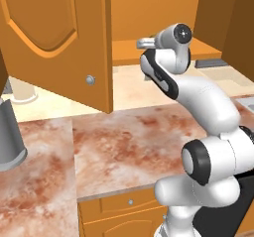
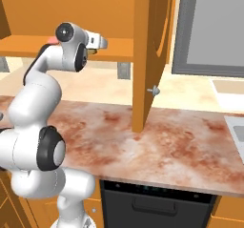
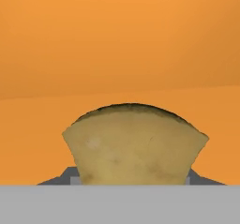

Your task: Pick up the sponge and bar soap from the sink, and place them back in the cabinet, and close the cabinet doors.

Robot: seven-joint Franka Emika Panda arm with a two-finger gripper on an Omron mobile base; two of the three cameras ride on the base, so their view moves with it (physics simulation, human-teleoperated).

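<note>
The mustard yellow-brown sponge [image 3: 133,145] sits pinched in my gripper [image 3: 133,178], which is shut on it; the orange inside of the cabinet [image 3: 122,40] lies behind it. My arm reaches over the counter, and the gripper [image 2: 99,42] hovers just above the cabinet's wooden shelf [image 2: 114,48]. From the left base view the gripper [image 1: 145,43] is over the same shelf [image 1: 130,52]. Both cabinet doors stand open: the left one [image 1: 54,37] and the right one [image 2: 148,50]. A salmon-pink sliver, apparently the bar soap [image 2: 51,41], peeks out on the shelf behind my wrist. The sink's pale edge [image 2: 236,127] lies far right.
The reddish marble counter [image 1: 124,147] runs below the cabinet. A grey cylinder [image 1: 10,137] stands at its left end. Orange drawer fronts [image 1: 119,211] and a black appliance front [image 2: 152,203] sit under the counter. A large grey panel [image 2: 214,26] rises at the right.
</note>
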